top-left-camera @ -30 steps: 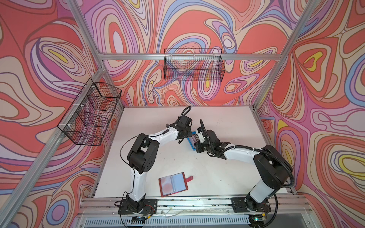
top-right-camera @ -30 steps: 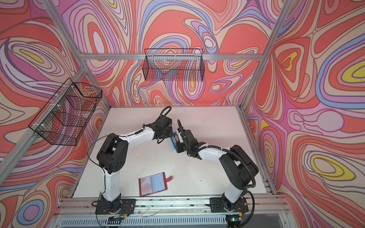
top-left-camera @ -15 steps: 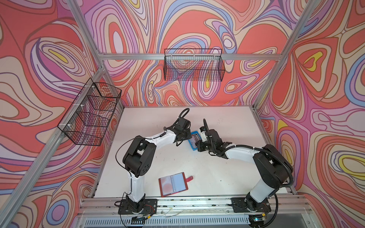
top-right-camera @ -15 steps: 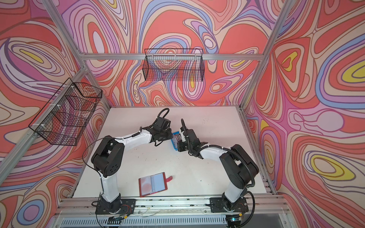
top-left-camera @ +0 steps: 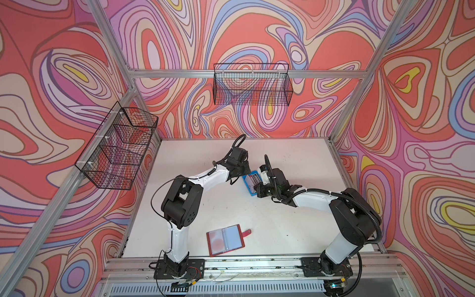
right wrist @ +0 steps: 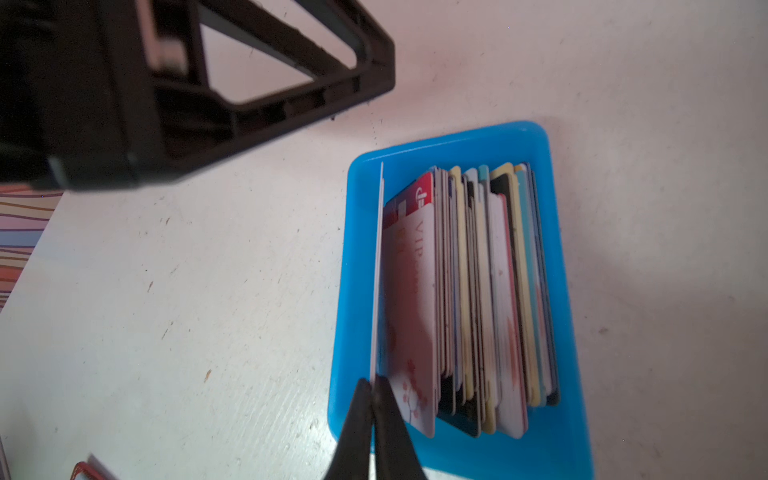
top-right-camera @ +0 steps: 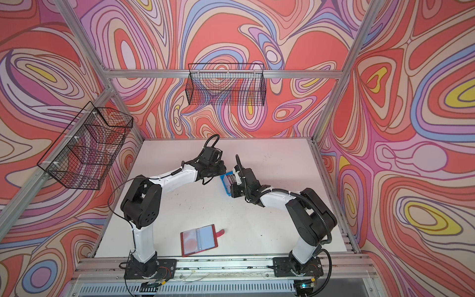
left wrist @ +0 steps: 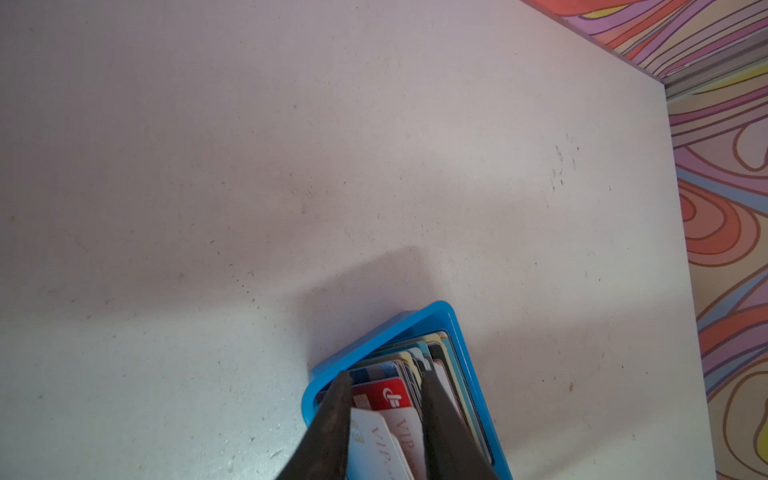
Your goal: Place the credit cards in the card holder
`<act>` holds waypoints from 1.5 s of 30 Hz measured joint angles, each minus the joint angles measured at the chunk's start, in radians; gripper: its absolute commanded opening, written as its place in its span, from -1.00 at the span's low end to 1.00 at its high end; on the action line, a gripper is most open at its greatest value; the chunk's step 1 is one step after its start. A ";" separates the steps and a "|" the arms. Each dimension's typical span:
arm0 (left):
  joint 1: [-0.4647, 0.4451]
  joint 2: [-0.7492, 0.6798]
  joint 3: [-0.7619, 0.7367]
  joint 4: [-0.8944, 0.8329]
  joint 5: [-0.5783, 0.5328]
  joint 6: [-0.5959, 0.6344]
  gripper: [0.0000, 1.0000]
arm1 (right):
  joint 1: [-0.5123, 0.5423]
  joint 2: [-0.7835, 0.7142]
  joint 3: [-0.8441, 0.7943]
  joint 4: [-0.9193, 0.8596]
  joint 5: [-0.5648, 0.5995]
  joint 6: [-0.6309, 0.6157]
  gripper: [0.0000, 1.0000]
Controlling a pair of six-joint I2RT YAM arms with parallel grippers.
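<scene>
Table [top-left-camera: 295,154]: white, scuffed.
Left tool [left wrist: 385,376]: fingers a narrow gap apart, over one end of the blue tray [right wrist: 457,145].
Right tool [right wrist: 372,388]: pinched tight on the white card's end.
Card holder [top-left-camera: 225,240]: lying open near the middle of the front edge, well apart from the tray.
Blue tray: near the table's centre.
Credit cards [right wrist: 478,291]: standing on edge, packed in the tray.
White card [right wrist: 377,270]: upright, just beside the stack.

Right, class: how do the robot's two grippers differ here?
The left gripper has jaws apart, holding nothing; the right gripper is shut on a thin white plastic card. The left is at one short end of the blue plastic tray; the right at the opposite end. Both are black.
</scene>
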 measured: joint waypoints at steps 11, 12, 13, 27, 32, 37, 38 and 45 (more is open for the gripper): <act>0.000 0.044 0.000 -0.020 -0.007 0.003 -0.48 | 0.000 0.005 0.000 0.002 -0.002 0.000 -1.00; 0.000 0.044 0.000 -0.026 -0.008 0.003 -0.49 | 0.000 0.005 0.000 0.002 -0.002 0.000 -1.00; 0.000 0.044 0.000 -0.028 -0.008 0.004 -0.49 | 0.000 0.005 0.000 0.001 -0.002 0.000 -1.00; 0.002 0.042 -0.054 0.016 0.061 0.045 -0.54 | 0.000 0.004 -0.006 0.021 0.013 0.015 -1.00; 0.002 0.030 -0.093 0.048 0.069 0.061 -0.60 | 0.000 0.001 -0.011 0.025 0.024 0.016 -1.00; 0.002 -0.007 -0.138 0.076 0.071 0.062 -0.46 | 0.000 -0.001 -0.011 0.027 0.026 0.016 -1.00; 0.002 -0.016 -0.141 0.075 0.069 0.061 -0.44 | 0.000 -0.001 -0.011 0.027 0.026 0.016 -1.00; 0.002 -0.009 -0.040 0.026 0.063 0.060 -0.46 | 0.000 -0.001 -0.011 0.031 0.023 0.015 -1.00</act>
